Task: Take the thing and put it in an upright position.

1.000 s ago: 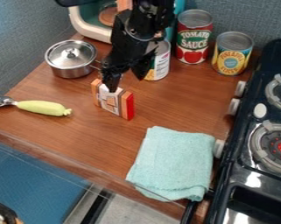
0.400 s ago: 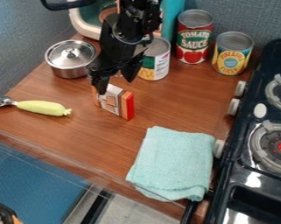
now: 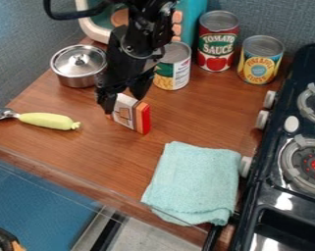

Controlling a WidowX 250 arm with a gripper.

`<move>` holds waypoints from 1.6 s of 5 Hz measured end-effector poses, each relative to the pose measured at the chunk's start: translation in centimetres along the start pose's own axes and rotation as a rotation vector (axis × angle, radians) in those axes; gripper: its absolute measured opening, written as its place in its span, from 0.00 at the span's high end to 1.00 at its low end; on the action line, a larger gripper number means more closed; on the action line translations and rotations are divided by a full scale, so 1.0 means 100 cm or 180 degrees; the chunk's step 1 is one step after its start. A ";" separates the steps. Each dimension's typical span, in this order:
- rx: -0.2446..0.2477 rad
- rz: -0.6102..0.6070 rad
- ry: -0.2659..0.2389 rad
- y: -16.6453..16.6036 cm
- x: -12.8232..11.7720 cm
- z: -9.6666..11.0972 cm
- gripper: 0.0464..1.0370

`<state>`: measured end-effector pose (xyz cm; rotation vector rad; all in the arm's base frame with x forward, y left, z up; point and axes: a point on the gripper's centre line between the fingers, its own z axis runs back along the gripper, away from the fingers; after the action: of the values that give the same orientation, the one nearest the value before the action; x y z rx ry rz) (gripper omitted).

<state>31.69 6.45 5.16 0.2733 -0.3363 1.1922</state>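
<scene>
The small orange, white and red box (image 3: pixel 132 116) rests on its long narrow side on the wooden counter (image 3: pixel 186 115), left of the middle of the view. Black gripper (image 3: pixel 125 101) hangs at the box's left part, its two fingers spread apart. One finger covers the left end of the box, and the other is at its rear side, near the top edge. Whether either finger touches the box cannot be told.
Behind stand a lidded metal pot (image 3: pixel 79 66) and three cans, one a tomato can (image 3: pixel 217 41). A yellow-handled utensil (image 3: pixel 48 120) lies left, a folded teal cloth (image 3: pixel 194 181) in front, and the stove (image 3: pixel 287 162) stands right.
The gripper has moved left along the box, so its near finger now hides more of the left end. The box has stayed in place.
</scene>
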 end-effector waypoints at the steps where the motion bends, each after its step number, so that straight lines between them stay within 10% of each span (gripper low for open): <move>1: 0.0044 -0.0015 -0.0001 0.001 -0.001 -0.005 0.04; 2: 0.0099 -0.0018 -0.0008 0.002 -0.001 -0.007 0.11; 4: 0.0144 -0.0215 -0.0204 -0.005 0.002 -0.002 0.68; 8: 0.0171 -0.0737 -0.1078 -0.026 0.011 0.051 0.72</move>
<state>33.93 4.55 10.25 0.5490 -0.5524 0.9258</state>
